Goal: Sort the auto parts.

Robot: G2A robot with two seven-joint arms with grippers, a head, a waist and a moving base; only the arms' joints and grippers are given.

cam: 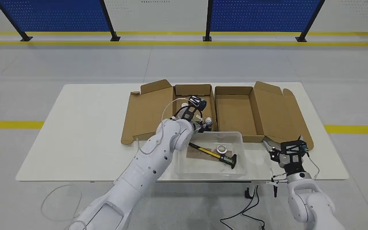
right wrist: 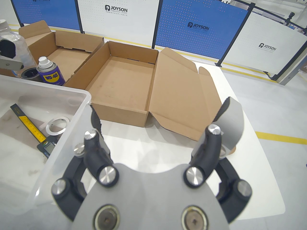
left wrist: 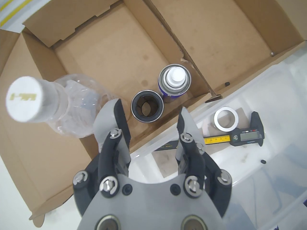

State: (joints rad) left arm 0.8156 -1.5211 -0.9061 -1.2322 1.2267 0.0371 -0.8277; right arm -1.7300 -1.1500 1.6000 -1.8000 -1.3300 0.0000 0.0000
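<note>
Left hand [left wrist: 150,111] hangs released above the black sleeve [left wrist: 147,106], seemingly placed in the cardboard box [left wrist: 108,56]; next likely means fetching the metal ring [left wrist: 217,120] nearby.

Bottle [left wrist: 60,106], sleeve [left wrist: 147,106] and spray can [left wrist: 174,82] in left box [left wrist: 108,56], caliper [left wrist: 244,136] and ring [left wrist: 226,121] in bin [left wrist: 239,183]

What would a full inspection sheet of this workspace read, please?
Surface: white table bearing two open cardboard boxes and a clear bin.
Job's things: bottle, black sleeve and spray can upright in one box; caliper and metal ring in the bin.
Clutter: nothing seen.
Grippers: left gripper open above the sleeve; right gripper open beside the bin.
Cables: black cable below the table's near edge.
Surroundings: blue and white partitions, yellow floor lines.
</note>
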